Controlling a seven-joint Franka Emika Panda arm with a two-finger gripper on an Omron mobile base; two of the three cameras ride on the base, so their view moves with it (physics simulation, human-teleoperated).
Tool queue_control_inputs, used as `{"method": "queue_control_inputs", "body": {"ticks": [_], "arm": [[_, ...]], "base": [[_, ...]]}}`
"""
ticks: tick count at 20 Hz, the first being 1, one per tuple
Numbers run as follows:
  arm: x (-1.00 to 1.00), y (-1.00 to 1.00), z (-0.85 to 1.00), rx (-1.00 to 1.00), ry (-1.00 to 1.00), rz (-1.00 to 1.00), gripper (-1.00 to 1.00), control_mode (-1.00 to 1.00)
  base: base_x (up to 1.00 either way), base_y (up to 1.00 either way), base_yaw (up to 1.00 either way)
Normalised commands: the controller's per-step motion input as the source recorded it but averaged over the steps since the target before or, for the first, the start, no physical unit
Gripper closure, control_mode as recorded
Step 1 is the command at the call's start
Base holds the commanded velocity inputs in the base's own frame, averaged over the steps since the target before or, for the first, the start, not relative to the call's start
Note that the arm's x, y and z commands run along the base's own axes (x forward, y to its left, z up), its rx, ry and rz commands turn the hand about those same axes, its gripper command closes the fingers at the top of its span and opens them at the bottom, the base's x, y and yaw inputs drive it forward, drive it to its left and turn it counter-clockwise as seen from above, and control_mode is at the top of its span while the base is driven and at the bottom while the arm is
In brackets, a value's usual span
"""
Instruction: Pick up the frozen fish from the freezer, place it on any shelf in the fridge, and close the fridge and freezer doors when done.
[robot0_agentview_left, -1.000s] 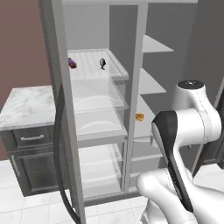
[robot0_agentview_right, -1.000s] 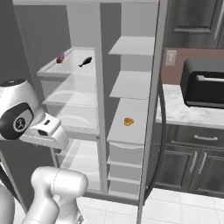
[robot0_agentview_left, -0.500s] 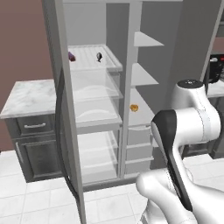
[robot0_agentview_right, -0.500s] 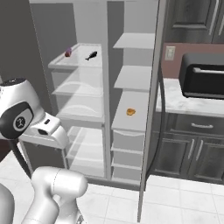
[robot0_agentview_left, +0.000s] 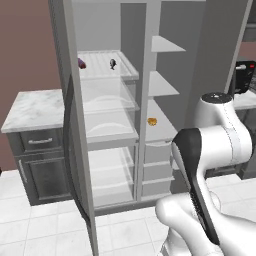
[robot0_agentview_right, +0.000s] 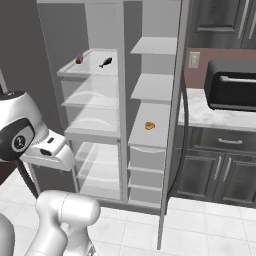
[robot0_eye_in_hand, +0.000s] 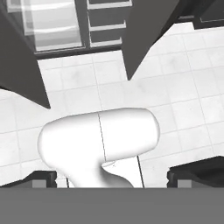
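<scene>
Well apart, frozen fish (robot0_agentview_left: 113, 63) on shelf (robot0_agentview_left: 127, 70); tool (robot0_eye_in_hand: 112, 177) floorward.

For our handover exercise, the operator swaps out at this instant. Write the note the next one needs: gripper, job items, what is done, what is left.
Gripper: open, empty, pointing down at the floor in front of the unit.
Frozen fish: on the top glass shelf of the fridge, beside a purple block.
Freezer: an orange lump sits on a grey shelf.
Done: fish is in the fridge.
Left: close the fridge door and the freezer door; both stand open.
</scene>
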Motion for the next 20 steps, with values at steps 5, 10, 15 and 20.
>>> {"method": "queue_control_inputs", "body": {"ticks": [5,10,15,20], "arm": [[-0.22,0.33,0.07,-0.01,-0.09,0.00,-1.00,-1.00],[-0.65,0.85,0.24,-0.14,-0.34,0.09,-1.00,-1.00],[-0.41,1.00,0.17,-0.23,-0.44,0.08,-1.00,-1.00],[-0.02,1.00,0.01,-0.14,-0.41,0.00,-1.00,-1.00]], "base": [[0.00,0.00,0.00],[0.00,0.00,0.00],[0.00,0.00,0.00],[0.00,0.00,0.00]]}}
